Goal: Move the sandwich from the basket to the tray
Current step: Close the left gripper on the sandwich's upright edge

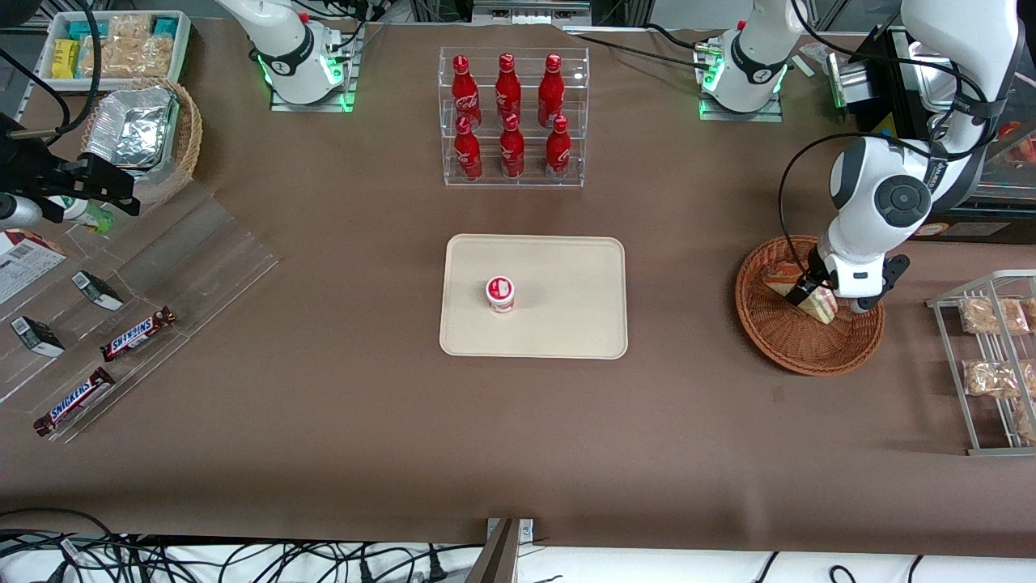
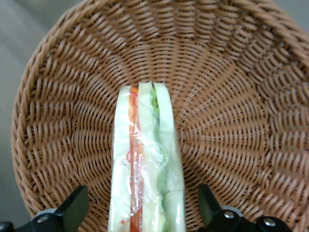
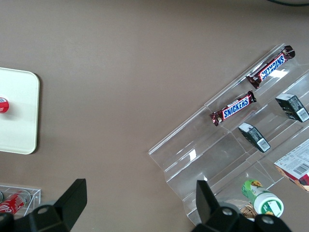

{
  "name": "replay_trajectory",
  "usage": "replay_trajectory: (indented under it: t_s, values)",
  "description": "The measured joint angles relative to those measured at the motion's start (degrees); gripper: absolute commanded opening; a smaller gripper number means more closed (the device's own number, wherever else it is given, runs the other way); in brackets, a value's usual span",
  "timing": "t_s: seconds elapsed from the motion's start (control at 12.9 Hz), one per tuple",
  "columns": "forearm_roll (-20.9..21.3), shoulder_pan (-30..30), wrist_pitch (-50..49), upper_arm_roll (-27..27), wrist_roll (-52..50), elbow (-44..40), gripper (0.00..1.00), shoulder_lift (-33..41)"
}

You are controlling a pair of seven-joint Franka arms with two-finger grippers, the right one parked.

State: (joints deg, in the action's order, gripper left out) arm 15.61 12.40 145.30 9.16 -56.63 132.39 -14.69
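Sandwich (image 1: 816, 301) first: we see the wrapped wedge lying in the reddish-brown wicker basket (image 1: 789, 344) at the right of the front frame, toward the working arm's end of the table.

Sweeping that frame from its left edge, we find two Snickers bars (image 1: 137, 334) on a clear acrylic display shelf (image 1: 202, 259) at lower left, with a lighter wicker basket holding silver foil (image 1: 133, 129) above them at upper left. At top centre a clear rack carries six red cola bottles (image 1: 508, 117). Below it, in the middle of the frame, lies the cream-beige tray (image 1: 566, 324), and on it stands a small red-and-white lidded cup (image 1: 500, 293), nearer the tray's left half. The tray and the reddish basket are well apart, with bare brown tabletop (image 1: 688, 389) between them.

At the right, our gripper (image 1: 809, 293) is down inside the basket, right at the sandwich. From the wrist camera we see the sandwich (image 2: 147, 169) standing on edge with its red, pink and green layers showing, between the two black fingers (image 2: 72, 210); the jaws are spread, each finger apart from the bread, with woven basket (image 2: 231, 87) visible in the gaps. At the far right edge a wire rack (image 1: 971, 356) holds bagged snack packs (image 1: 983, 316).
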Motion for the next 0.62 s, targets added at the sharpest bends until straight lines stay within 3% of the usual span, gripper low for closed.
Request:
replay_trajectory:
  t_s: [0.08,0.15,0.23,0.31,0.62]
  values:
    - [0.0,0.22,0.43,0.0,-0.15,0.43,0.55,-0.02]
    - [0.0,0.45,0.86,0.0,-0.61,0.66,0.22,-0.03]
    - [0.0,0.59,1.15,0.0,-1.44,0.76,0.05,-0.07]
    - [0.0,0.62,1.5,0.02,-2.33,0.78,0.0,-0.15]
    - [0.0,0.62,2.27,0.22,-5.24,0.52,0.0,-0.25]
